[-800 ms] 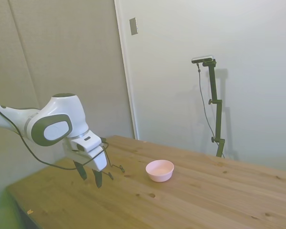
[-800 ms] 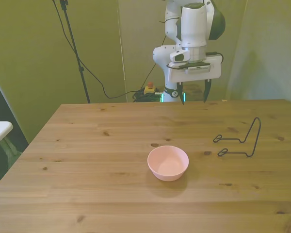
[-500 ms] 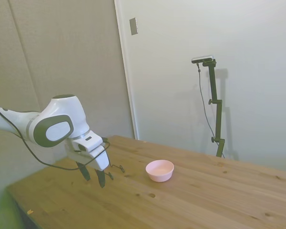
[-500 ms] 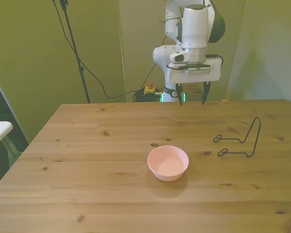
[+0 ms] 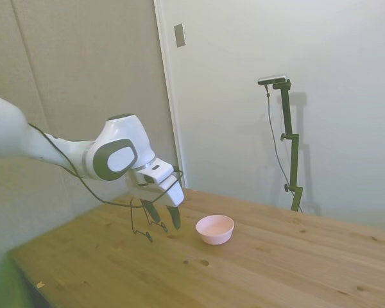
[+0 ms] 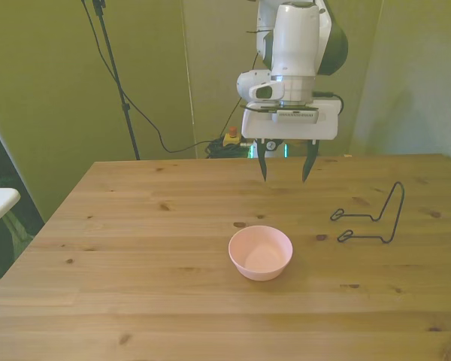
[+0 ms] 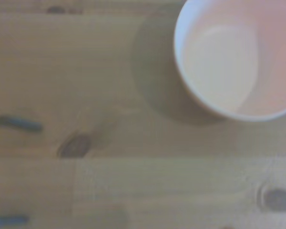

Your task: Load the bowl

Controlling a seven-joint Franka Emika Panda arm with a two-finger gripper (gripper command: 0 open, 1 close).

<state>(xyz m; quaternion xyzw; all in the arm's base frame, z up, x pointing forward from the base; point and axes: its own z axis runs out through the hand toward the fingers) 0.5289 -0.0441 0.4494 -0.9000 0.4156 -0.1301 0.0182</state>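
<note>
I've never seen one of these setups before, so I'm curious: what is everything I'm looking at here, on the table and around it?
Bowl: one, pale pink, empty, upright near the middle of the table.
Wire rack: one, black, thin, on the table toward the front view's right, apart from the bowl.
Table: one, light wood with dark knots.
Robot arm: one, white with dark joints, behind the table's far edge.
Gripper: one, dark fingers open, holding nothing, above the table behind the bowl.
</note>
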